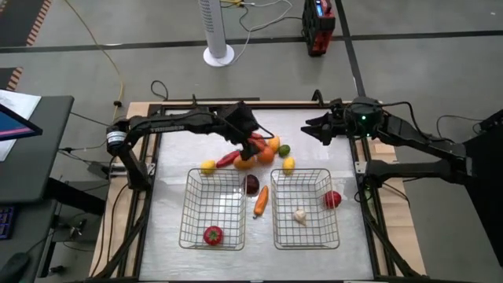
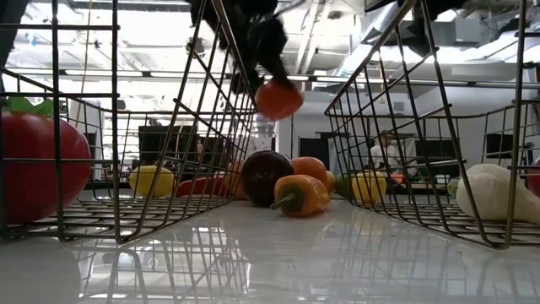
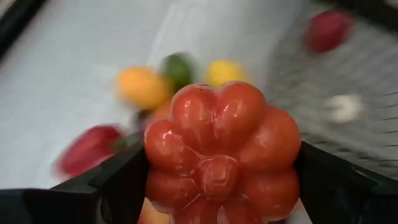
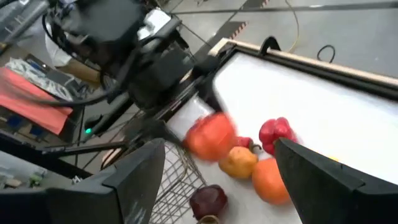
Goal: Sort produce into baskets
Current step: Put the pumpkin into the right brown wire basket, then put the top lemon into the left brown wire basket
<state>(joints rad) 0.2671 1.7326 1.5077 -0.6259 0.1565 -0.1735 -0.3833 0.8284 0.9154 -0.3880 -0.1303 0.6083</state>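
The left gripper (image 1: 253, 141) hangs above the pile of produce near the table's (image 1: 169, 157) far edge, its fingers (image 3: 118, 180) pinching a ribbed red tomato (image 3: 222, 152) clear of the surface. The right gripper (image 1: 314, 128) waits over the far right corner, fingers spread and empty. The left basket (image 1: 212, 208) holds a red tomato (image 1: 213, 234) at its near edge; the right basket (image 1: 305, 208) holds white garlic (image 1: 299, 214) and a red fruit (image 1: 332, 199). An orange pepper lies between the baskets.

Orange pepper between baskets (image 1: 212, 209)
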